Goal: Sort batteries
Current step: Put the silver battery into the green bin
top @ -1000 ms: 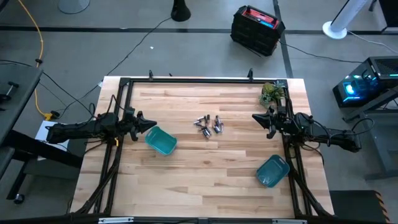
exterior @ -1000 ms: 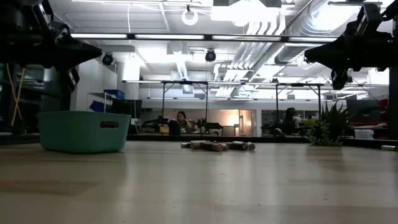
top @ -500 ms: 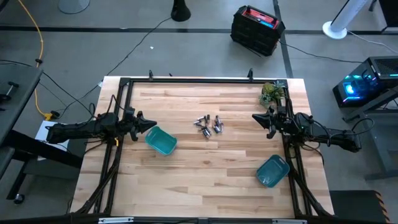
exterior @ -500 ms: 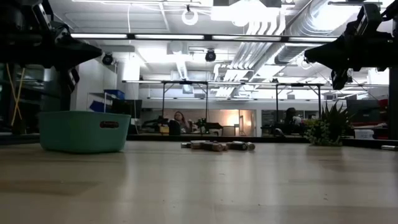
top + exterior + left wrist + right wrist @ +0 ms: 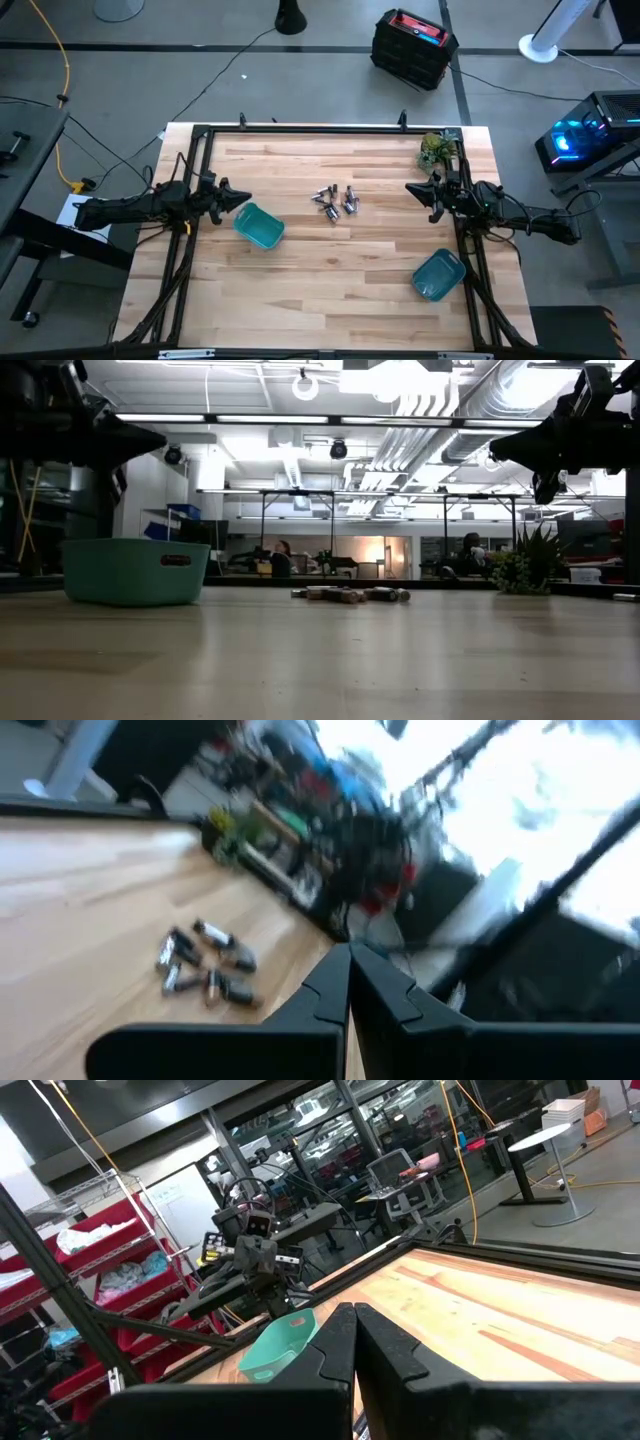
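Both claws clenched empty, left (image 5: 243,199) and right (image 5: 411,189) (batteries (image 5: 336,202) clustered between).

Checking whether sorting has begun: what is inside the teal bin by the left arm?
From above, the teal bin beside the left gripper looks empty. The batteries all lie mid-table. From table height its wall hides the inside.

Batteries (image 5: 336,201) too small to count.

Overhead, table-level, two wrist views
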Controlling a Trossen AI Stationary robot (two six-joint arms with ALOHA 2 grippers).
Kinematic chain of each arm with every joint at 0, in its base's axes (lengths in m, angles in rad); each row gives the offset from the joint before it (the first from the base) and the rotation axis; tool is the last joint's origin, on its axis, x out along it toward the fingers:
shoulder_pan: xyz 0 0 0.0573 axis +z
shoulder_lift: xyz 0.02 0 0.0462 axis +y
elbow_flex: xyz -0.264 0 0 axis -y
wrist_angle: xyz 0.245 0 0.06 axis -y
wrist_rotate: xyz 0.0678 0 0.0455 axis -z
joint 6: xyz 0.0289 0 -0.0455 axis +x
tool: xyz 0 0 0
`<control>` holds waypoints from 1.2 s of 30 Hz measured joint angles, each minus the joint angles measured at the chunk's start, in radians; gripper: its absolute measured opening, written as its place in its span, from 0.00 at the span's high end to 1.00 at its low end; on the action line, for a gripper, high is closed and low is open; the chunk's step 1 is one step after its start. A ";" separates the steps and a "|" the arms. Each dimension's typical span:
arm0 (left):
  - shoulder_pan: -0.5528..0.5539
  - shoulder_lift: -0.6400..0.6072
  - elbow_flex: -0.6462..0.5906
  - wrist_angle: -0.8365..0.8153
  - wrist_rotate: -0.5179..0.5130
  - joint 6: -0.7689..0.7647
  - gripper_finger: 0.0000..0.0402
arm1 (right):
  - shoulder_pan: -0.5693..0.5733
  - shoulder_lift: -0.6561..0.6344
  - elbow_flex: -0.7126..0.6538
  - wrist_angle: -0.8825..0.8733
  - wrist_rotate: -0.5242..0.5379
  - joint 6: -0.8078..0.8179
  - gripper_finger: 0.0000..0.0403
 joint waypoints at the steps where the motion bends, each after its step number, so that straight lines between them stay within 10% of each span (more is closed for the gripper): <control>1: 0.000 0.000 0.000 0.034 -0.031 -0.054 1.00 | 0.000 0.000 0.000 0.000 0.000 0.000 1.00; 6: 0.001 0.100 0.000 0.250 -0.312 -0.373 1.00 | 0.000 0.000 0.000 0.000 0.000 0.000 1.00; 14: -0.001 0.625 0.250 0.687 -0.232 -0.133 1.00 | 0.000 0.000 0.000 -0.015 0.000 0.000 1.00; 24: 0.057 1.267 0.788 0.494 -0.081 0.132 1.00 | 0.000 0.000 0.001 0.162 0.110 0.162 1.00; 30: 0.213 1.453 1.039 0.095 0.261 0.054 1.00 | 0.000 0.033 0.004 0.518 0.290 0.323 1.00; 36: 0.285 1.586 1.230 -0.256 0.424 0.246 1.00 | 0.013 0.317 0.241 0.351 0.095 0.304 1.00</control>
